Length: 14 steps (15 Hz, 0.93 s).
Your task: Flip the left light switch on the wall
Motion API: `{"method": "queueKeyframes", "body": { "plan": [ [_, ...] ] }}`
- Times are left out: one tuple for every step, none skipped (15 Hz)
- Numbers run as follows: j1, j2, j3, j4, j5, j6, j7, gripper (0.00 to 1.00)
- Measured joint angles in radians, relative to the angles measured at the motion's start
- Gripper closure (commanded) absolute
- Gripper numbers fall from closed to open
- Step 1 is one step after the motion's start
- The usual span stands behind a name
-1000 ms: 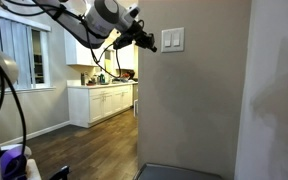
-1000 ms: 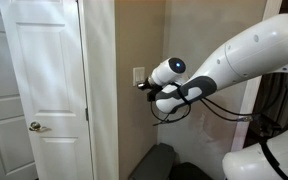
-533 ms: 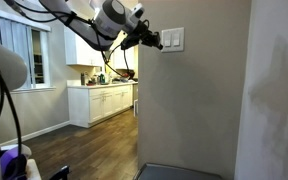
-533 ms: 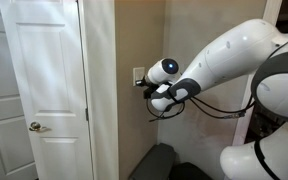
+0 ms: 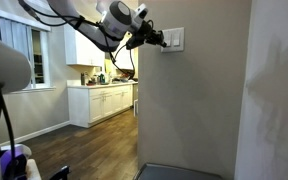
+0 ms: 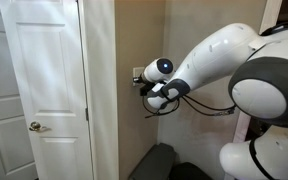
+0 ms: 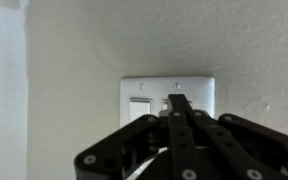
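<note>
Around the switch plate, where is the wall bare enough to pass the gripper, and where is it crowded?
Bare wall lies above the switch plate and on both sides of it. It is crowded at the plate itself: the shut gripper covers its middle and lower part, close beside the left light switch.

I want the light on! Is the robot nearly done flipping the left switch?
Nearly. Done: the gripper is up at the switch plate on the wall. In hand: its shut fingers point just right of the left switch. Left: shifting over and pushing it; touch can't be judged.
</note>
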Motion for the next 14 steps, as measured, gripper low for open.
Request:
{"method": "queueKeyframes", "body": {
  "plan": [
    [-0.018, -0.001, 0.022, 0.007, 0.039, 0.002, -0.011, 1.0],
    [-0.035, -0.004, 0.044, 0.013, 0.092, 0.004, -0.036, 1.0],
    [-0.053, -0.008, 0.067, 0.019, 0.139, 0.005, -0.058, 1.0],
    [-0.069, -0.014, 0.088, 0.026, 0.178, 0.006, -0.073, 1.0],
    [-0.083, -0.02, 0.105, 0.029, 0.211, 0.006, -0.087, 1.0],
    [-0.093, -0.026, 0.119, 0.032, 0.238, 0.007, -0.097, 1.0],
    [-0.101, -0.029, 0.132, 0.034, 0.261, 0.007, -0.105, 1.0],
    [-0.108, -0.033, 0.142, 0.035, 0.281, 0.007, -0.114, 1.0],
    [-0.113, -0.037, 0.149, 0.036, 0.298, 0.009, -0.121, 1.0],
    [-0.117, -0.04, 0.155, 0.036, 0.313, 0.01, -0.127, 1.0],
    [-0.12, -0.044, 0.16, 0.036, 0.326, 0.01, -0.134, 1.0],
    [-0.12, -0.046, 0.162, 0.036, 0.334, 0.009, -0.137, 1.0],
    [-0.119, -0.047, 0.162, 0.036, 0.34, -0.006, -0.14, 1.0],
    [-0.117, -0.047, 0.163, 0.036, 0.342, -0.031, -0.146, 1.0]
  ]
}}
